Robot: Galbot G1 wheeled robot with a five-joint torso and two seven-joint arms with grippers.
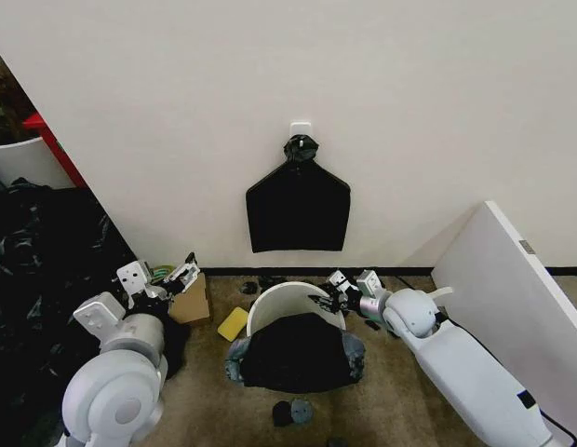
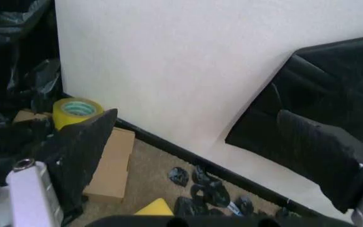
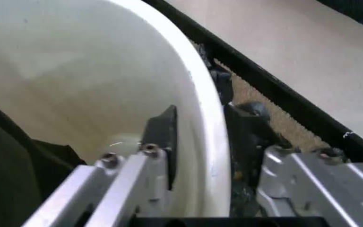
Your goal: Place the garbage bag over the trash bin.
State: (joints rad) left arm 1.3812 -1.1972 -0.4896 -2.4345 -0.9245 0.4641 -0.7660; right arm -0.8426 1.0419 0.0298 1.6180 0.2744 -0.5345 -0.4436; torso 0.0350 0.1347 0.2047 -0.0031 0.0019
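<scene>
The cream-white trash bin [image 1: 270,296] stands on the carpet in front of me, close to the wall. The black garbage bag [image 1: 293,352] lies crumpled over the bin's near half, leaving the far rim bare. My right gripper [image 1: 328,300] is at the bin's far right rim. In the right wrist view the right gripper [image 3: 200,130] straddles the bin's rim [image 3: 207,118], one finger [image 3: 162,135] inside and one outside, closing on it. My left gripper [image 1: 163,276] hovers left of the bin, and in the left wrist view the left gripper [image 2: 200,142] is open and holds nothing.
A flat black bag [image 1: 298,209] hangs from a white hook on the wall behind the bin. A white board [image 1: 512,279] leans at the right. A cardboard box [image 1: 191,300], a yellow block [image 1: 233,323] and a tape roll [image 2: 75,109] lie at the left, by piled black plastic [image 1: 37,270]. Black scraps [image 1: 290,412] dot the carpet.
</scene>
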